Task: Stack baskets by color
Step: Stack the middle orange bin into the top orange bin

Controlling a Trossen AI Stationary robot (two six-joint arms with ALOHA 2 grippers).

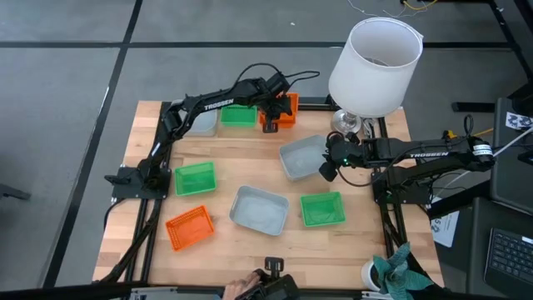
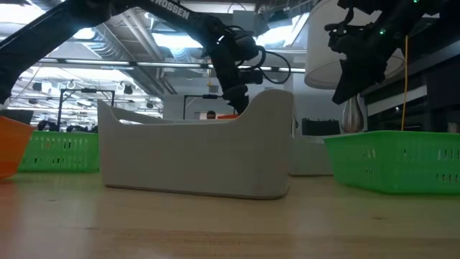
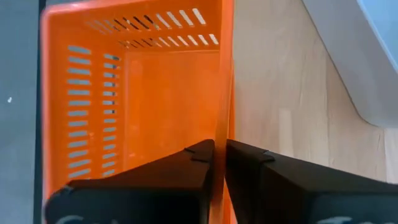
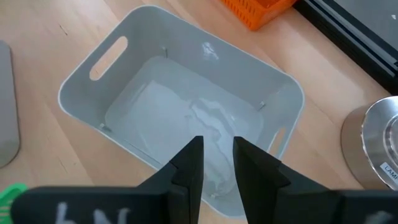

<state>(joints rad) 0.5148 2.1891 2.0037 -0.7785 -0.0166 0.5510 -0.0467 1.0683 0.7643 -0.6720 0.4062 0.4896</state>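
My left gripper (image 1: 271, 112) reaches to the table's far edge and is shut on an orange basket (image 1: 285, 111). To the left of that basket, along the far edge, sit a green basket (image 1: 237, 115) and a pale grey basket (image 1: 203, 123). My right gripper (image 4: 217, 146) hangs open over another pale grey basket (image 4: 180, 106) right of centre, touching nothing. A green basket (image 1: 194, 178), an orange one (image 1: 189, 227), a grey one (image 1: 259, 208) and a green one (image 1: 321, 208) rest flat on the near half of the table. My left gripper pinches one side wall of the orange basket at its rim (image 3: 220, 118), one finger (image 3: 202, 155) inside the basket and the other outside. The fingers slant down from above. The basket stands upright with its open top up; what lies under it does not show.
A big white lampshade (image 1: 375, 58) on a metal base (image 1: 346, 123) stands at the far right corner, close behind my right arm. Bare wood lies in the table's middle, between the baskets. A hand shows at the near edge (image 1: 243, 287).
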